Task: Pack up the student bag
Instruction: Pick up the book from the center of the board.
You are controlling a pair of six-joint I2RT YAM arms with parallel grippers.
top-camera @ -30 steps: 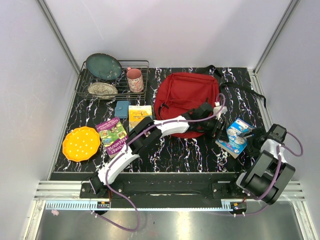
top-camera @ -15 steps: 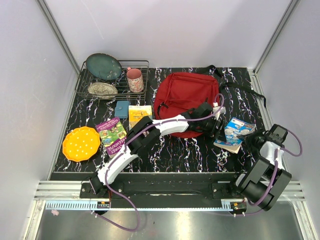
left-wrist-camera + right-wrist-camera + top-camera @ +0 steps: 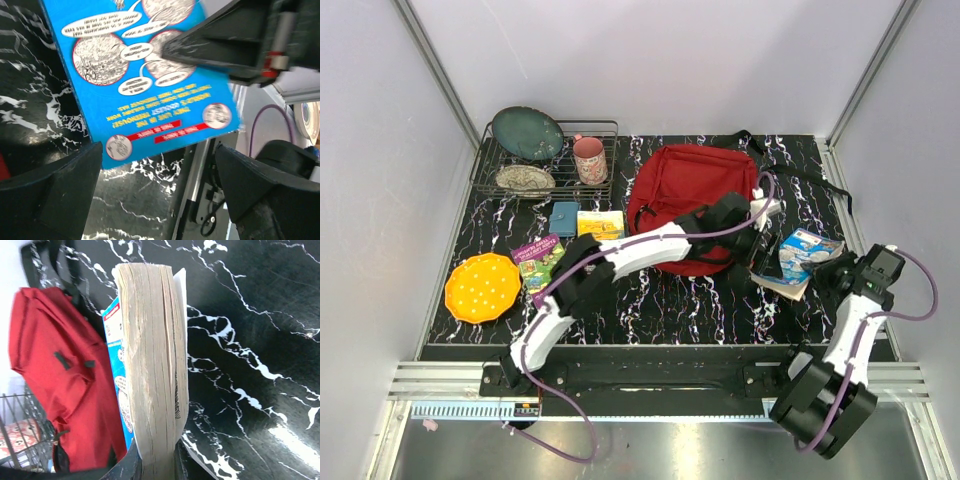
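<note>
Left wrist view: blue paperback point(image 3: 150, 75) w/ speech bubbles & red banners on the cover; print is upside down and too blurred to read. The left gripper point(image 3: 157, 175) is spread wide, holding nothing, cover just ahead. The right gripper point(image 3: 155, 467) clamps the paperback's page edge, book upright. The red backpack point(image 3: 690, 190) lies far-centre on the table, just left of the paperback, w/ the left gripper by its near-right corner.

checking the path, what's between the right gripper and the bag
Top view: the blue book, held by the right gripper, and the open left gripper sit between it and the bag.
</note>
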